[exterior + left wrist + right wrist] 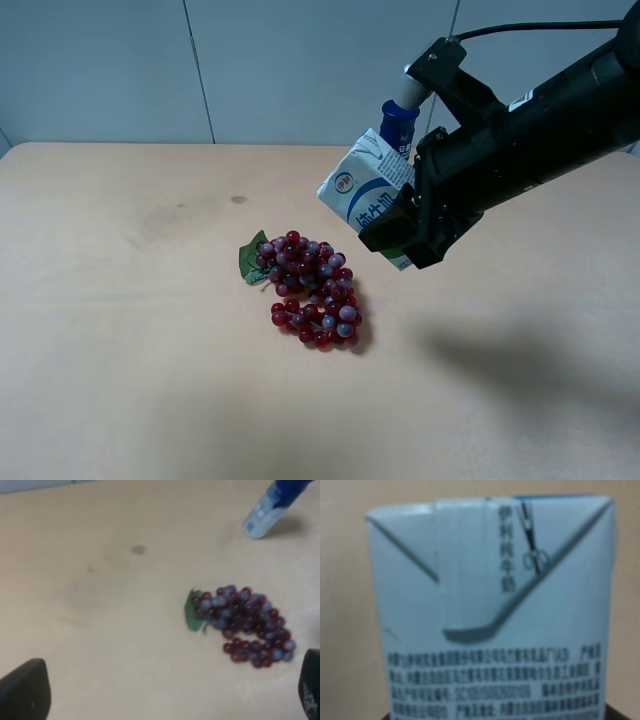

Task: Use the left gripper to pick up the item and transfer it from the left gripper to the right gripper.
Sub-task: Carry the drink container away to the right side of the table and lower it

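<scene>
Filling the right wrist view, the item [490, 610] sits very close to the lens. It is a white carton with a folded top seam, a printed scissors mark and rows of small dark print. Its folded top end points away from that camera and its lower end drops out of the picture.

From the high camera, the item [365, 185] hangs in the air above the table [120, 350], touching nothing else. The right gripper [400, 235] is pinched on its lower end. The carton's long axis is slanted, with the top end aiming up and toward the left of that view and the bottom end sunk between the black fingers. A blue band and blue characters show on its side.

A red grape bunch [312, 290] with a green leaf [252, 258] lies on the table, below and left of the carton in that view. A blue-capped tube [400, 120] shows behind the carton, partly hidden.

The left gripper [167, 692] appears only in its own wrist view. Its two dark fingers [25, 690] are spread wide at opposite corners, holding nothing, over bare tabletop near the grapes.
</scene>
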{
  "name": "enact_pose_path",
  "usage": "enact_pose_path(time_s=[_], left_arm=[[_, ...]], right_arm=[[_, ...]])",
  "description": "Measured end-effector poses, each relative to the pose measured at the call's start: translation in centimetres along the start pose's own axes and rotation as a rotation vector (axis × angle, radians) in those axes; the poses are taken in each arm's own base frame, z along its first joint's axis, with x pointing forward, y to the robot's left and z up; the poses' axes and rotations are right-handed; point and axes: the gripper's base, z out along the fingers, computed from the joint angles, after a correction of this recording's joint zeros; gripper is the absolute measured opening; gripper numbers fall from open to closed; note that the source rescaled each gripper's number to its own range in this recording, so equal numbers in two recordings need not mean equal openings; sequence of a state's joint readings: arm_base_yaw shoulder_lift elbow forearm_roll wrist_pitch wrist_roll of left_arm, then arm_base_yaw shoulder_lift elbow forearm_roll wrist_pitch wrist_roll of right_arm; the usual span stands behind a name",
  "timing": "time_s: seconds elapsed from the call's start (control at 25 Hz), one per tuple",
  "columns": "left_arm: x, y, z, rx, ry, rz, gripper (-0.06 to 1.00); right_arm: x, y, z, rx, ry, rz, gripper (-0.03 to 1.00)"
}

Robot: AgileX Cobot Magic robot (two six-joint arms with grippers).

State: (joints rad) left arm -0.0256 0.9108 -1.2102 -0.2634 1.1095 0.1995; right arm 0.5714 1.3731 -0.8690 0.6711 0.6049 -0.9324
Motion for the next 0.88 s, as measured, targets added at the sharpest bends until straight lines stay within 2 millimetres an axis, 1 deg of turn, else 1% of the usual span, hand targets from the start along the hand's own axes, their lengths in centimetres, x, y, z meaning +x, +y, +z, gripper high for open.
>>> enact_pose_path(time_s=[0.04,0.16,0.32,0.44,0.6,0.72,0.88], left_arm=[[0.9,-0.1,-0.4,-0.020,-0.005,0.010,1.00],[4.1,-0.2,-0.8,-0.058,0.000,0.027,1.00],[8.5,-0.5,-1.2,-0.084,-0.052,0.041,1.00],[12.0,-0.6,-1.0,-0.100,-0.071,0.068,1.00],[16.0,-0.7,-0.8,-0.142,-0.119,0.113,1.00],[18.2,-0.8,-0.8,-0.156,-0.170,0.120,1.00],[20.4,-0.8,-0.6,-0.173,-0.196,0.090,1.00]], right_arm=[[0.0,0.0,0.0,0.000,0.000,0.000,0.00],[0.0,0.0,0.0,0.000,0.000,0.000,0.00],[0.0,0.0,0.0,0.000,0.000,0.000,0.00],[0.0,0.0,0.0,0.000,0.000,0.001,0.00],[0.0,0.0,0.0,-0.001,-0.001,0.003,0.00],[0.0,0.0,0.0,-0.001,-0.001,0.003,0.00],[0.0,0.0,0.0,-0.001,-0.002,0.014,0.00]])
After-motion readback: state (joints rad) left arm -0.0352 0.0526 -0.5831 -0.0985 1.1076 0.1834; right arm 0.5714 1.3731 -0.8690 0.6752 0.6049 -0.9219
